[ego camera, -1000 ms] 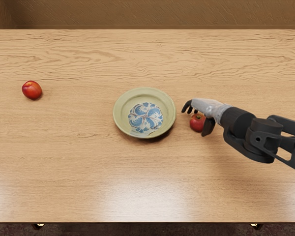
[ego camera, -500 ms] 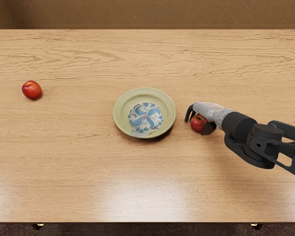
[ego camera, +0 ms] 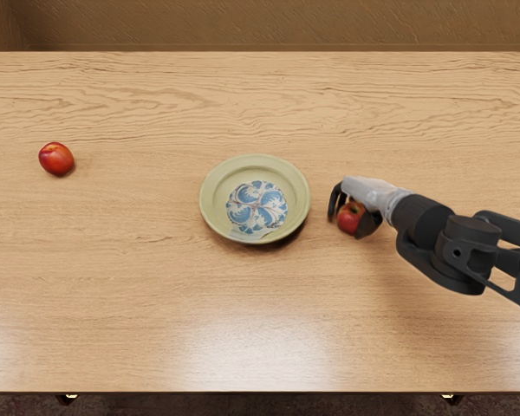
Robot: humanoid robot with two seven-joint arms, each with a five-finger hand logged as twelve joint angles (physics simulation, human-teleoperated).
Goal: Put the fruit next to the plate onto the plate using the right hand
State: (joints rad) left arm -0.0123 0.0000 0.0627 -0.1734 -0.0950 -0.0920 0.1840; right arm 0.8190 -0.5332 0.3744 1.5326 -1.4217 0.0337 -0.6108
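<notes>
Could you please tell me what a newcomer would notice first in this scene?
The dark arm reaching in from the right stands out most, its right robot hand curled around a red fruit just right of the plate. The plate, green-rimmed with a blue pattern, sits at the middle of the table. A second red fruit lies alone far to the left.

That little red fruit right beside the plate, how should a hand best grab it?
Around its round middle, from above and the right. The red fruit is small and ball-shaped, with the plate close on its left, so that side is cramped. The right hand arches over it that way, fingers on the plate side, thumb opposite.
</notes>
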